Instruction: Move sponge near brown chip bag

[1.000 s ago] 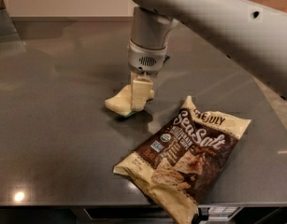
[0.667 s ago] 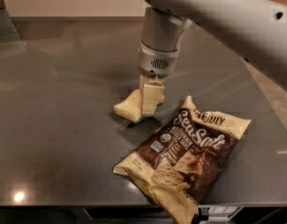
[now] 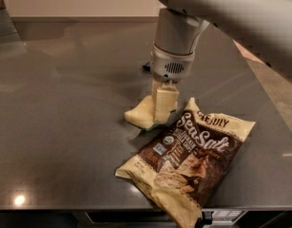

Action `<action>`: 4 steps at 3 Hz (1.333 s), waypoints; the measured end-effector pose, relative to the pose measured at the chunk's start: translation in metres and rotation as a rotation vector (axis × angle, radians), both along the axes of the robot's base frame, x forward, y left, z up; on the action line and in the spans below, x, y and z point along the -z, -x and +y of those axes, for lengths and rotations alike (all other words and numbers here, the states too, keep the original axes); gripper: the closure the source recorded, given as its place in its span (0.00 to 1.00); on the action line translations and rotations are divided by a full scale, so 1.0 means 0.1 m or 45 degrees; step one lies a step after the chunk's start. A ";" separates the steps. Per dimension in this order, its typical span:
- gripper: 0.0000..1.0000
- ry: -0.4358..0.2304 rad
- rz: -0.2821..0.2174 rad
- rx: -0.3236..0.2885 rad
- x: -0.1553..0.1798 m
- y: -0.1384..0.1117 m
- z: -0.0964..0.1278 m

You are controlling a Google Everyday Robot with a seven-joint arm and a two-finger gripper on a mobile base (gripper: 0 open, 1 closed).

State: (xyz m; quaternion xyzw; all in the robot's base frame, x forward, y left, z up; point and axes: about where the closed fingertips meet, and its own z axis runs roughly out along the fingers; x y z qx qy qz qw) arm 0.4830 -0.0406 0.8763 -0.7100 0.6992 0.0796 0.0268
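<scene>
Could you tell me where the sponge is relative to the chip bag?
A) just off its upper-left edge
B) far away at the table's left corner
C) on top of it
A: the sponge, being released by the tool, sits right beside the bag's upper-left edge, not on it.

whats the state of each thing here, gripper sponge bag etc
gripper: opening to release the sponge, low over the counter, beside the bag's top corner
sponge: being released at its right end, tilted, lower edge at or just above the counter
bag: lying flat, label up, crinkled, not held
blue wrapper: on the counter, mostly hidden behind the arm
</scene>
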 end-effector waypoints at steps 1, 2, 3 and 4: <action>0.36 -0.013 -0.018 0.002 0.00 -0.04 0.03; 0.12 -0.024 -0.035 0.004 0.00 -0.07 0.06; 0.00 -0.033 -0.047 0.005 0.00 -0.09 0.09; 0.00 -0.033 -0.048 0.005 0.00 -0.09 0.09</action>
